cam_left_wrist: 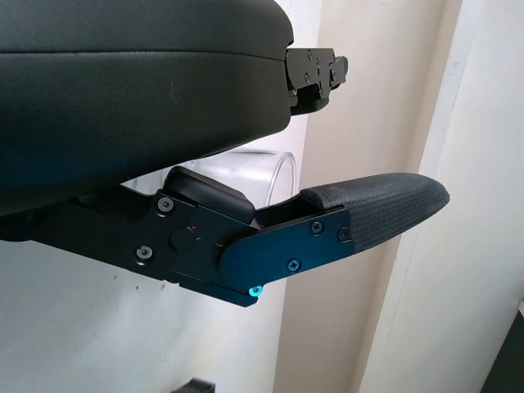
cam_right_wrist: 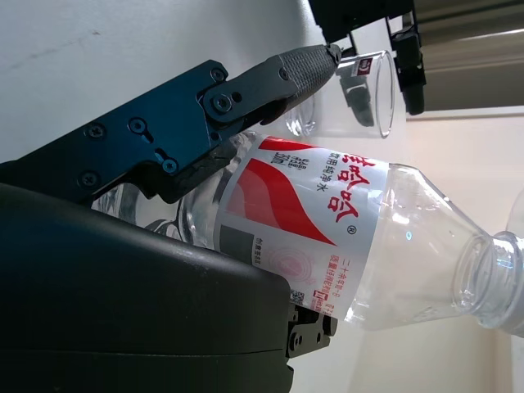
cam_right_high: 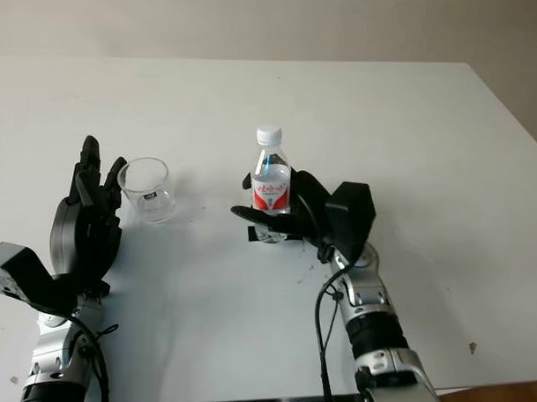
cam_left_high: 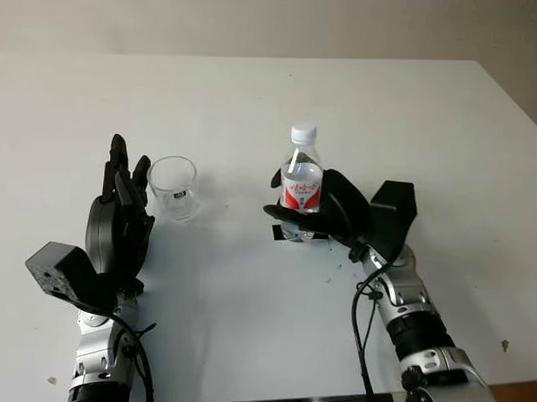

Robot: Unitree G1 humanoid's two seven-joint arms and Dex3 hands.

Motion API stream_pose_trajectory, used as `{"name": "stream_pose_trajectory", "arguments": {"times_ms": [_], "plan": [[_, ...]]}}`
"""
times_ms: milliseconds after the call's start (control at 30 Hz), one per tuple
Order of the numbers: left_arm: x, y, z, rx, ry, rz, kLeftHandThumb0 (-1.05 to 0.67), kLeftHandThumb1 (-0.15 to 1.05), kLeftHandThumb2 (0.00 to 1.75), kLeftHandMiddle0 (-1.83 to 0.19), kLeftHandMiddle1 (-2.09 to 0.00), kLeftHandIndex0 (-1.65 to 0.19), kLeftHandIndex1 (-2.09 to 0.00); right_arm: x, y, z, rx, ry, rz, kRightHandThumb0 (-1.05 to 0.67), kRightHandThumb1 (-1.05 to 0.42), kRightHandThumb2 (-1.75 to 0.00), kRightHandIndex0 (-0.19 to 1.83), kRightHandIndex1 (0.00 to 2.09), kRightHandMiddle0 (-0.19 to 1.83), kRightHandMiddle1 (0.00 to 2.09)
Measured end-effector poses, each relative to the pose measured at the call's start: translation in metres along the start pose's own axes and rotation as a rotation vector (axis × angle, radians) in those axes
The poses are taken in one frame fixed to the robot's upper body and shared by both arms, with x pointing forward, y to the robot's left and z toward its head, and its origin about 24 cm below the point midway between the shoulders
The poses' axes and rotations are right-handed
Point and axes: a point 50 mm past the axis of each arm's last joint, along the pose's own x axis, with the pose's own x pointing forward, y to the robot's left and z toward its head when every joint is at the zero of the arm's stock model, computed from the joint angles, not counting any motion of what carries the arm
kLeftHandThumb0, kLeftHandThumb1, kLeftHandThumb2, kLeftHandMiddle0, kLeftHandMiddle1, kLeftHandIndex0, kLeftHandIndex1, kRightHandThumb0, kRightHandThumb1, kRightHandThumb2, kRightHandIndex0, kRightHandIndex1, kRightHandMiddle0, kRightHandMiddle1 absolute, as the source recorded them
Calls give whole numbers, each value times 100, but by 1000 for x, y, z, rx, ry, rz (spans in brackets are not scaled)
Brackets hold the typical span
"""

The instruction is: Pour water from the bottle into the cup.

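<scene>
A clear plastic bottle (cam_left_high: 301, 184) with a white cap and a red label stands upright near the middle of the white table (cam_left_high: 254, 95). My right hand (cam_left_high: 314, 218) reaches in from the right and its fingers (cam_right_wrist: 246, 90) curl around the bottle's lower half (cam_right_wrist: 327, 237). To the left stands a clear cup (cam_left_high: 175, 187), upright, with no water visible in it. My left hand (cam_left_high: 128, 174) is open just left of the cup, close to its wall without gripping it. In the left wrist view the cup's rim (cam_left_wrist: 262, 176) shows behind one finger (cam_left_wrist: 368, 213).
The table's right edge (cam_left_high: 519, 99) runs diagonally, with darker floor beyond it. A pale wall lies behind the far edge. A small dark speck (cam_left_high: 504, 344) marks the tabletop at the front right. Bare tabletop separates cup and bottle.
</scene>
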Motion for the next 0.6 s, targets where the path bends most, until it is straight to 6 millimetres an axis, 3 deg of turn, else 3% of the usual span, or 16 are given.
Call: {"name": "stream_pose_trajectory", "arguments": {"times_ms": [367,433,467,500,533,567,600], "plan": [[0,3,0,3,16,10,-86,105,74,19,-49,6,0,-8,-3,-7,20,29,-26,-34,-105,-13,25,209,-2,209],[0,3,1,2,20,9,-85,105,74,19,-49,7,0,-9,-4,-8,15,25,-33,-36,-105,-11,11,209,-7,209],[0,3,1,2,18,8,-85,105,74,19,-49,7,0,-9,-4,-10,12,22,-35,-41,-104,-9,-7,209,-14,207],[0,3,2,2,15,7,-86,105,74,19,-50,6,0,-10,-4,-11,8,18,-35,-46,-102,-7,-12,189,-17,188],[0,3,3,1,13,7,-86,105,73,19,-50,6,0,-10,-4,-13,3,13,-30,-51,-101,-6,-12,150,-17,153],[0,3,3,1,13,6,-86,105,73,19,-50,6,0,-11,-4,-14,-9,8,-21,-59,-100,-6,-6,87,-15,102],[0,3,3,0,12,5,-86,105,73,19,-49,6,0,-11,-5,-15,-29,5,-12,-63,-99,-5,-1,50,-9,70]]}}
